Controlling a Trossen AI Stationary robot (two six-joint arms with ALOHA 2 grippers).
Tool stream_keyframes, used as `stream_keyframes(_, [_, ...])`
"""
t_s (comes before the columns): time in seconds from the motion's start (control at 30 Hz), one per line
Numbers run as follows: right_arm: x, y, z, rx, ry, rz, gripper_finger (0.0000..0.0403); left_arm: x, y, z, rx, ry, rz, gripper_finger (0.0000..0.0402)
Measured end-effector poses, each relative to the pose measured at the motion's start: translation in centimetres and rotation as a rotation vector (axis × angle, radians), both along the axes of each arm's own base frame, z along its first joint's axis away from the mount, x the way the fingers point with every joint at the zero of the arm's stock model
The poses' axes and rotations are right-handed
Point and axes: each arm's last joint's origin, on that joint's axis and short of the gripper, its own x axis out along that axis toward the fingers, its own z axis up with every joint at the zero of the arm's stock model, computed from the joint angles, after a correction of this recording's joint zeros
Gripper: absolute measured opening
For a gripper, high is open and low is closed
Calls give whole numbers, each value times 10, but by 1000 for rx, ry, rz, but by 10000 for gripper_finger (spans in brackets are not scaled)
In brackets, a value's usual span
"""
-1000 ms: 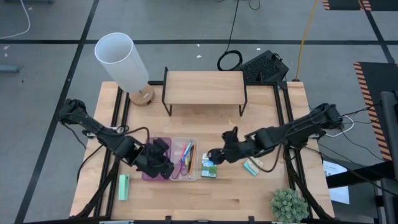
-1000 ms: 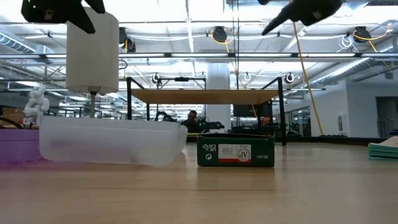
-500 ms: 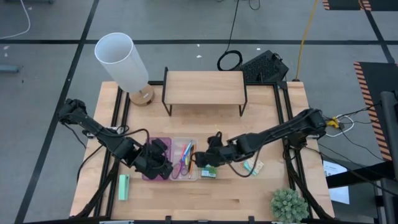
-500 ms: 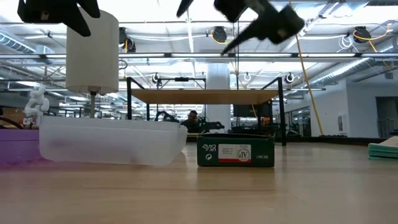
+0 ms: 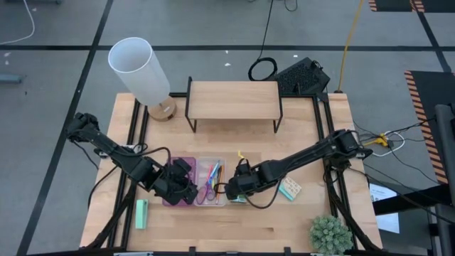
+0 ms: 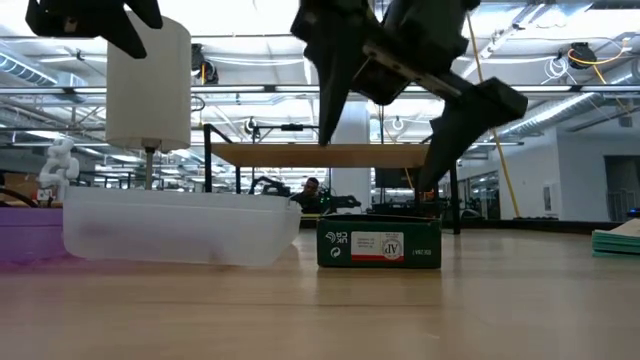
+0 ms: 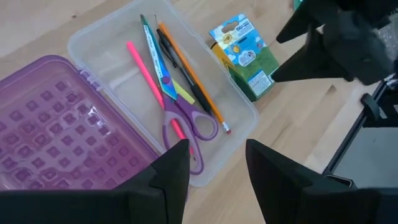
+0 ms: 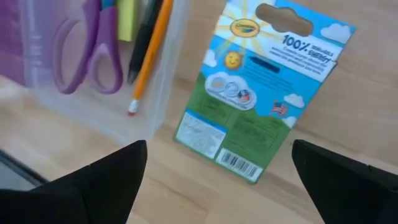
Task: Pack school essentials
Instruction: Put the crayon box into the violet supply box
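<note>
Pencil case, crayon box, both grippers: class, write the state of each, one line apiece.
Pencil case: open, lid flat beside the tray.
Scissors: closed, lying in the tray.
Crayon box: shut, flat on the table outside the case.
Right gripper: open, over the box.
Left gripper: open, above the case.

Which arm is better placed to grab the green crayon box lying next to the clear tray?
The right. Its open gripper hangs directly above the crayon box, fingers spread to either side. The left gripper sits over the purple case, on the far side of the clear tray.
</note>
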Motion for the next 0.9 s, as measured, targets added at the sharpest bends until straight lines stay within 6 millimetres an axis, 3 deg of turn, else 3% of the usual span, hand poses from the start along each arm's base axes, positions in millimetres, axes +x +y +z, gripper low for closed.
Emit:
stream_keyframes(0.27, [8,-3,-20,-7,33,-16,396,1,0,1,9,-19,27,161])
stream_keyframes(0.9, [10,-14,-22,-66,33,-36,396,1,0,1,8,-19,22,161])
